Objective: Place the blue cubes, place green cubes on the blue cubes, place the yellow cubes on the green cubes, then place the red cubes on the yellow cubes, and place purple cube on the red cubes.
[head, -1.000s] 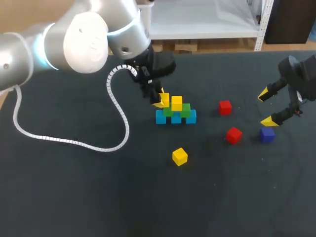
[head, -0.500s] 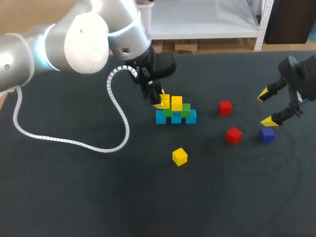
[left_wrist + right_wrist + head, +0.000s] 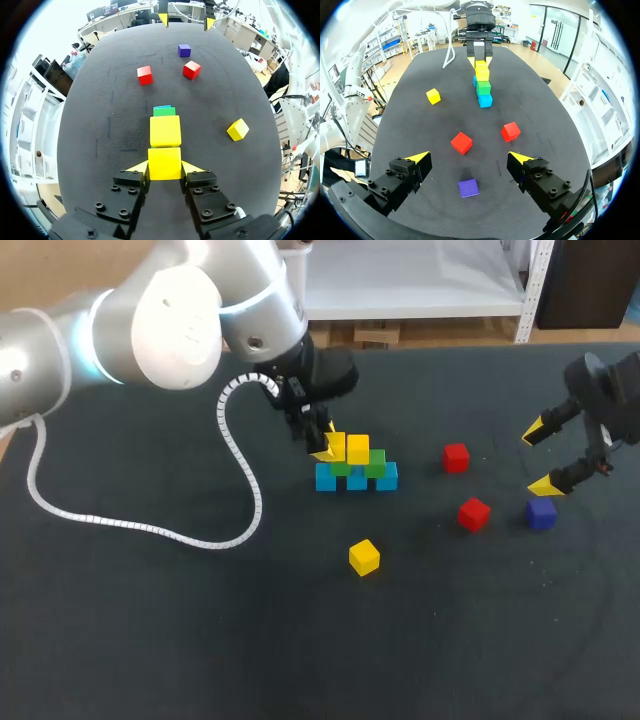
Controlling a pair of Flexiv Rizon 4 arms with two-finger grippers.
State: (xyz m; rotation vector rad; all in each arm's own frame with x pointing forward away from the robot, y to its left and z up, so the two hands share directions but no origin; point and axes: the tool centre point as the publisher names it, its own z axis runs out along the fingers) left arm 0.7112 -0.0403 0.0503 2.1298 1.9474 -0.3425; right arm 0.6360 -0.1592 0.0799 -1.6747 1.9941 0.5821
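1. Yellow is the tier in hand. My left gripper is clamped on the held yellow cube, with one tip pressed to each side face, which keeps it square for setting down.
2. In the head view that cube is just above the frame's centre, over the left end of the stack. It is level with the placed yellow cube and right beside it. I cannot tell whether it rests on the green below yet.
3. The blue cubes form a row of three on the dark table. The two green cubes straddle the seams between them, so the stack steps inward like a pyramid.
4. A loose yellow cube lies in the lower centre of the frame, well apart from the stack.
5. Two red cubes and the purple cube lie unstacked on the right side of the frame, because their tiers come later.
6. My right gripper hangs at the right edge with its fingers spread wide and nothing between them, close to the purple cube. I judge it is parked clear of the stack, near the pieces it will need.
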